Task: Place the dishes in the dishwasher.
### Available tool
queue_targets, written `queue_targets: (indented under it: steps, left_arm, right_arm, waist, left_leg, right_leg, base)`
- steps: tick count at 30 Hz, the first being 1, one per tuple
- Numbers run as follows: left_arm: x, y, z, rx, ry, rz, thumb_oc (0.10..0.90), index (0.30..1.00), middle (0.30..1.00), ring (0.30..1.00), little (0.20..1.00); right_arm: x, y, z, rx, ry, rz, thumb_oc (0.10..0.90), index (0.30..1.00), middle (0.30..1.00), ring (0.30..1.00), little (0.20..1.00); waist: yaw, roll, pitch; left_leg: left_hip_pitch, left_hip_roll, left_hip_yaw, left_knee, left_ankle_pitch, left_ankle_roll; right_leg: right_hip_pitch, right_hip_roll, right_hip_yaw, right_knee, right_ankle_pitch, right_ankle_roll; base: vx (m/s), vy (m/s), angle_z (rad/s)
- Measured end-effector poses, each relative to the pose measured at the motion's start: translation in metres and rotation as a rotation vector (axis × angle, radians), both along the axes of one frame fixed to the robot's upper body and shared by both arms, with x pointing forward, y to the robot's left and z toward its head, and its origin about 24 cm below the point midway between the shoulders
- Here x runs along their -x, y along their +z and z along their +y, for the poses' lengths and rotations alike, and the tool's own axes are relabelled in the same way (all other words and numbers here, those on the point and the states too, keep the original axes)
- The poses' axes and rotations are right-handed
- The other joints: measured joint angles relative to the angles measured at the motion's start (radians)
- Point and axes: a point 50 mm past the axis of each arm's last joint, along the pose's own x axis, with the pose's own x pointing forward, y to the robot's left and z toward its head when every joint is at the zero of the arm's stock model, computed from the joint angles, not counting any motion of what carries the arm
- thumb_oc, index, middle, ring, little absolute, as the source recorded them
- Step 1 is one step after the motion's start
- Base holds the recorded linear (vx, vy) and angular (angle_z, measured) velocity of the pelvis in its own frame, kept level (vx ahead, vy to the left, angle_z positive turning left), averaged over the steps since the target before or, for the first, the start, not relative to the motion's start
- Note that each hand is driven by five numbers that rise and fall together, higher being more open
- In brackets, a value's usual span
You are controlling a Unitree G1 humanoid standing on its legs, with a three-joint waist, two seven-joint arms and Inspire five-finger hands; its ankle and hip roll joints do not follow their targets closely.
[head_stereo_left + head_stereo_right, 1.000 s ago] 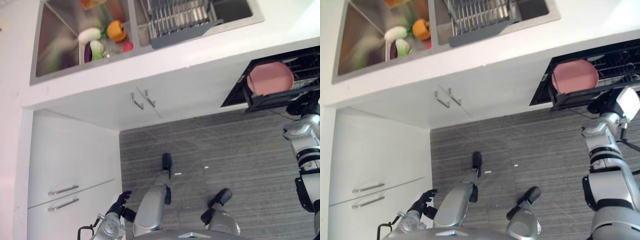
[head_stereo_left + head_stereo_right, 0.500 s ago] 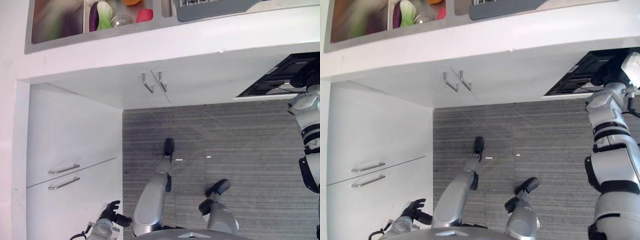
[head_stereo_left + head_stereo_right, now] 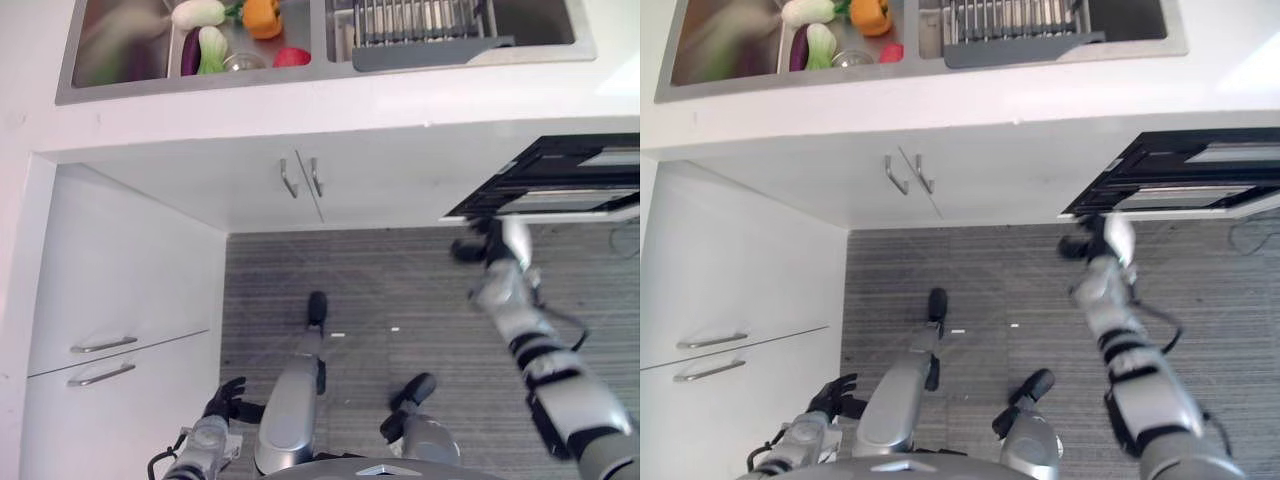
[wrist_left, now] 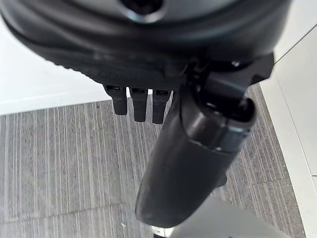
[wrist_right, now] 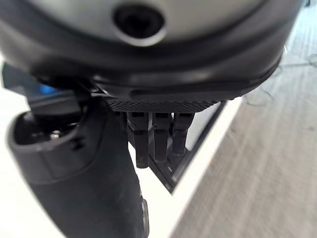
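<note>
Robot facing the dishwasher [image 3: 545,180], both hands empty.
Right hand [image 3: 1077,247] and left hand [image 3: 224,400]: fingers relaxed, holding nothing; no dish in reach to judge.

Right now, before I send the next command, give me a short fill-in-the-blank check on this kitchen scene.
The right hand hangs just below the ____ dishwasher.
Its fingers hold ____.
The vegetables lie in the ____.
The left hand hangs low beside the white ____.

Missing: closed; nothing; sink; drawers

The left hand [image 4: 198,148] hangs empty above the grey striped floor [image 4: 59,158].
</note>
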Motion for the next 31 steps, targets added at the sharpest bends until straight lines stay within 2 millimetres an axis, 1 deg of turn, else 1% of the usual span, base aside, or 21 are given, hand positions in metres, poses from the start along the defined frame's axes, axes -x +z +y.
queue_targets:
  steps: [1, 4, 6, 8, 9, 10, 11, 12, 13, 14, 15, 16, 17, 19, 20, 21, 22, 23, 25, 28, 31]
  left_arm:
    - [0.008, -0.003, 0.003, 0.017, 0.032, 0.024, 0.800, 0.900, 0.900, 0.900, 0.900]
    - [0.034, -0.008, 0.020, 0.013, 0.138, 0.110, 0.800, 0.900, 0.900, 0.900, 0.900]
    - [0.065, -0.013, 0.030, -0.004, 0.178, 0.217, 0.800, 0.900, 0.900, 0.900, 0.900]
    - [0.071, -0.011, 0.039, -0.029, 0.163, 0.240, 0.800, 0.900, 0.900, 0.900, 0.900]
    - [0.068, -0.009, 0.044, -0.030, 0.204, 0.253, 0.800, 0.900, 0.900, 0.900, 0.900]
    - [0.079, -0.014, 0.037, -0.008, 0.222, 0.302, 0.800, 0.900, 0.900, 0.900, 0.900]
    - [0.089, -0.020, 0.020, 0.036, 0.219, 0.337, 0.800, 0.900, 0.900, 0.900, 0.900]
    - [0.086, -0.021, 0.013, 0.044, 0.190, 0.321, 0.800, 0.900, 0.900, 0.900, 0.900]
    - [0.078, -0.020, 0.013, 0.037, 0.163, 0.295, 0.800, 0.900, 0.900, 0.900, 0.900]
    - [0.070, -0.019, 0.016, 0.012, 0.132, 0.294, 0.800, 0.900, 0.900, 0.900, 0.900]
    - [0.067, -0.019, 0.013, 0.016, 0.119, 0.300, 0.800, 0.900, 0.900, 0.900, 0.900]
    - [0.070, -0.022, 0.004, 0.042, 0.118, 0.306, 0.800, 0.900, 0.900, 0.900, 0.900]
    - [0.067, -0.020, 0.009, 0.026, 0.122, 0.294, 0.800, 0.900, 0.900, 0.900, 0.900]
    - [0.047, -0.015, 0.012, 0.013, 0.089, 0.217, 0.800, 0.900, 0.900, 0.900, 0.900]
    - [0.047, -0.015, 0.014, 0.015, 0.096, 0.221, 0.800, 0.900, 0.900, 0.900, 0.900]
    - [0.054, -0.015, 0.017, 0.015, 0.106, 0.245, 0.800, 0.900, 0.900, 0.900, 0.900]
    - [0.057, -0.015, 0.021, 0.008, 0.109, 0.252, 0.800, 0.900, 0.900, 0.900, 0.900]
    - [0.062, -0.016, 0.020, 0.012, 0.110, 0.262, 0.800, 0.900, 0.900, 0.900, 0.900]
    - [0.070, -0.020, 0.008, 0.050, 0.097, 0.286, 0.800, 0.900, 0.900, 0.900, 0.900]
    - [0.083, -0.024, -0.001, 0.062, 0.050, 0.329, 0.800, 0.900, 0.900, 0.900, 0.900]
    - [0.084, -0.023, 0.003, 0.044, 0.022, 0.338, 0.800, 0.900, 0.900, 0.900, 0.900]
  right_arm:
    - [0.030, -0.033, 0.010, -0.057, 0.009, 0.121, 0.800, 0.900, 0.900, 0.900, 0.900]
    - [0.097, -0.088, 0.020, -0.140, -0.026, 0.376, 0.800, 0.900, 0.900, 0.900, 0.900]
    - [0.136, -0.109, 0.018, -0.160, -0.060, 0.503, 0.800, 0.900, 0.900, 0.900, 0.900]
    - [0.164, -0.119, 0.010, -0.158, -0.093, 0.582, 0.800, 0.900, 0.900, 0.900, 0.900]
    - [0.183, -0.132, 0.011, -0.276, -0.214, 0.645, 0.800, 0.900, 0.900, 0.900, 0.900]
    - [0.189, -0.133, 0.001, -0.302, -0.285, 0.678, 0.800, 0.900, 0.900, 0.900, 0.900]
    - [0.216, -0.136, -0.016, -0.315, -0.361, 0.758, 0.800, 0.900, 0.900, 0.900, 0.900]
    - [0.237, -0.140, -0.017, -0.327, -0.372, 0.828, 0.800, 0.900, 0.900, 0.900, 0.900]
    - [0.245, -0.143, -0.011, -0.351, -0.371, 0.861, 0.800, 0.900, 0.900, 0.900, 0.900]
    - [0.249, -0.146, -0.004, -0.385, -0.381, 0.877, 0.800, 0.900, 0.900, 0.900, 0.900]
    - [0.246, -0.144, -0.010, -0.388, -0.395, 0.862, 0.800, 0.900, 0.900, 0.900, 0.900]
    - [0.253, -0.145, -0.010, -0.401, -0.405, 0.883, 0.800, 0.900, 0.900, 0.900, 0.900]
    - [0.260, -0.150, 0.006, -0.456, -0.400, 0.902, 0.800, 0.900, 0.900, 0.900, 0.900]
    - [0.257, -0.152, 0.014, -0.494, -0.411, 0.896, 0.800, 0.900, 0.900, 0.900, 0.900]
    - [0.260, -0.153, 0.019, -0.507, -0.411, 0.911, 0.800, 0.900, 0.900, 0.900, 0.900]
    - [0.268, -0.155, 0.024, -0.523, -0.416, 0.945, 0.800, 0.900, 0.900, 0.900, 0.900]
    - [0.271, -0.156, 0.026, -0.535, -0.415, 0.957, 0.800, 0.900, 0.900, 0.900, 0.900]
    - [0.273, -0.155, 0.025, -0.538, -0.420, 0.962, 0.800, 0.900, 0.900, 0.900, 0.900]
    - [0.273, -0.153, 0.015, -0.533, -0.448, 0.946, 0.800, 0.900, 0.900, 0.900, 0.900]
    - [0.272, -0.151, 0.003, -0.515, -0.454, 0.937, 0.800, 0.900, 0.900, 0.900, 0.900]
    - [0.271, -0.151, 0.006, -0.522, -0.445, 0.937, 0.800, 0.900, 0.900, 0.900, 0.900]
  waist:
    - [-0.015, -0.033, -0.023]
    - [-0.060, -0.104, -0.088]
    - [-0.081, -0.134, -0.147]
    - [-0.093, -0.164, -0.197]
    - [-0.108, -0.201, -0.204]
    - [-0.104, -0.175, -0.209]
    - [-0.115, -0.091, -0.233]
    - [-0.115, -0.066, -0.255]
    - [-0.131, -0.094, -0.271]
    - [-0.143, -0.103, -0.272]
    - [-0.149, -0.073, -0.265]
    - [-0.147, -0.008, -0.280]
    - [-0.148, -0.046, -0.298]
    - [-0.149, -0.049, -0.290]
    - [-0.153, -0.059, -0.296]
    - [-0.155, -0.092, -0.308]
    - [-0.154, -0.104, -0.315]
    - [-0.151, -0.101, -0.320]
    - [-0.153, -0.083, -0.344]
    - [-0.147, -0.051, -0.344]
    - [-0.146, -0.065, -0.359]
  left_leg:
    - [0.029, -0.003, 0.014, 0.000, -0.012, -0.004]
    - [0.112, -0.003, 0.051, 0.001, -0.041, -0.007]
    - [0.170, 0.008, 0.090, -0.006, -0.061, -0.011]
    - [0.182, 0.013, 0.117, -0.006, -0.067, -0.017]
    - [0.149, 0.000, 0.165, 0.198, -0.182, 0.053]
    - [0.141, 0.019, 0.187, 0.326, -0.268, 0.070]
    - [0.183, 0.054, 0.177, 0.321, -0.312, 0.023]
    - [0.215, 0.054, 0.167, 0.262, -0.307, 0.021]
    - [0.225, 0.022, 0.170, 0.243, -0.304, 0.013]
    - [0.204, -0.015, 0.174, 0.330, -0.343, 0.045]
    - [0.180, -0.005, 0.163, 0.476, -0.382, 0.084]
    - [0.193, 0.008, 0.116, 0.468, -0.437, 0.082]
    - [0.205, -0.015, 0.098, 0.379, -0.401, 0.076]
    - [0.221, -0.028, 0.055, 0.257, -0.292, 0.069]
    - [0.229, -0.034, 0.036, 0.221, -0.269, 0.049]
    - [0.248, -0.049, 0.026, 0.173, -0.243, 0.048]
    - [0.261, -0.054, 0.025, 0.152, -0.230, 0.038]
    - [0.270, -0.047, 0.015, 0.128, -0.227, 0.034]
    - [0.284, -0.018, 0.020, 0.034, -0.211, -0.019]
    - [0.297, 0.011, 0.028, 0.036, -0.191, -0.030]
    - [0.309, 0.020, 0.030, 0.009, -0.187, -0.051]
  right_leg:
    - [0.019, -0.008, 0.013, 0.000, -0.005, -0.008]
    - [0.073, -0.022, 0.035, 0.006, -0.005, -0.009]
    - [0.096, -0.030, 0.071, 0.035, -0.006, -0.008]
    - [0.085, -0.036, 0.090, 0.033, -0.059, -0.030]
    - [0.077, -0.092, 0.101, 0.093, -0.074, 0.017]
    - [0.079, -0.103, 0.131, 0.181, -0.082, 0.020]
    - [0.058, -0.103, 0.168, 0.316, -0.073, 0.017]
    - [0.010, -0.116, 0.216, 0.430, -0.074, 0.030]
    - [-0.024, -0.126, 0.236, 0.469, -0.034, 0.024]
    - [-0.067, -0.161, 0.294, 0.555, -0.038, 0.027]
    - [-0.112, -0.155, 0.375, 0.630, -0.034, 0.035]
    - [-0.138, -0.105, 0.456, 0.656, -0.114, 0.068]
    - [-0.119, -0.070, 0.530, 0.489, -0.172, 0.026]
    - [-0.103, -0.001, 0.543, 0.291, -0.186, 0.006]
    - [-0.074, 0.013, 0.552, 0.221, -0.185, 0.007]
    - [-0.021, 0.026, 0.531, 0.158, -0.182, -0.004]
    - [0.004, 0.035, 0.533, 0.125, -0.162, -0.021]
    - [0.011, 0.045, 0.518, 0.109, -0.150, -0.024]
    - [0.019, 0.072, 0.466, 0.039, -0.140, -0.039]
    - [0.059, 0.103, 0.453, 0.020, -0.106, -0.058]
    - [0.059, 0.111, 0.446, -0.008, -0.102, -0.078]
  base:
    - [0.14, 0.033, -0.16]
    - [0.13, 0.088, -0.36]
    - [0.10, 0.120, -0.66]
    - [0.12, 0.282, -0.48]
    - [0.03, 0.239, -0.27]
    - [0.01, 0.166, -0.27]
    - [0.05, 0.187, 0.00]
    - [0.02, 0.121, 0.18]
    - [0.06, 0.093, 0.38]
    - [0.07, -0.080, 0.34]
    - [0.07, -0.082, 0.24]
    - [0.05, -0.128, 0.34]
    - [0.01, -0.129, 0.39]
    - [0.08, -0.247, 0.68]
    - [0.12, -0.266, 0.89]
    - [0.09, -0.193, 0.77]
    - [0.07, -0.172, 0.70]
    - [0.05, -0.163, 0.39]
    - [0.02, -0.139, 0.52]
    - [-0.01, -0.086, 0.21]
    - [0.01, -0.039, 0.00]
